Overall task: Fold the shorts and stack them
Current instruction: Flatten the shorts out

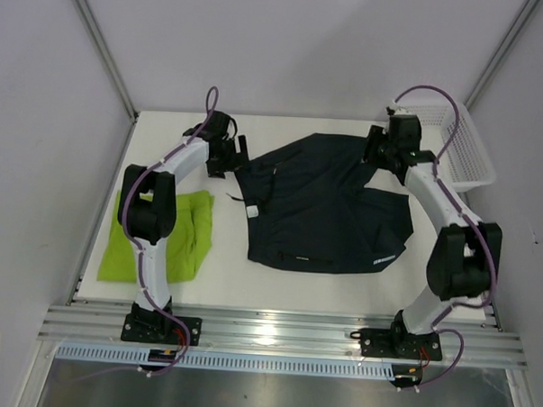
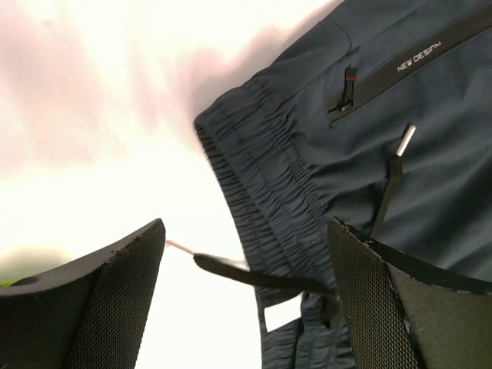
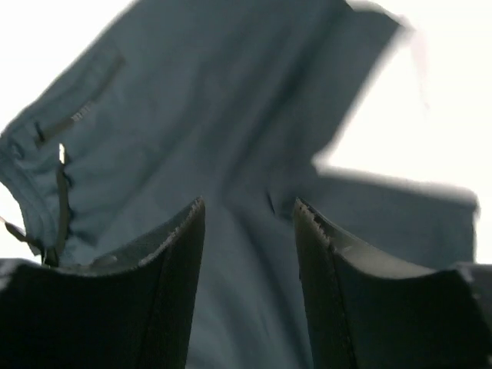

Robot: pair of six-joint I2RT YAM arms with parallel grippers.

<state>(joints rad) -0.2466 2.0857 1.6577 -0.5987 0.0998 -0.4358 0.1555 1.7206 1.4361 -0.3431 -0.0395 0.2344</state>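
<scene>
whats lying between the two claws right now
The dark navy shorts, spread out, lie between the left claw and the right claw; the top view shows it.

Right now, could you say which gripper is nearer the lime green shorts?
Left. The left gripper sits just beyond the lime green shorts; the right gripper is across the navy shorts.

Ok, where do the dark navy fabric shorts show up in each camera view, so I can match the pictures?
Top external: dark navy fabric shorts spread flat at the picture's centre.
Left wrist: upper right, reaching the centre.
Right wrist: filling most of the frame.
Shared landmark: metal-tipped drawstring, right side in left wrist, far left in right wrist.
</scene>
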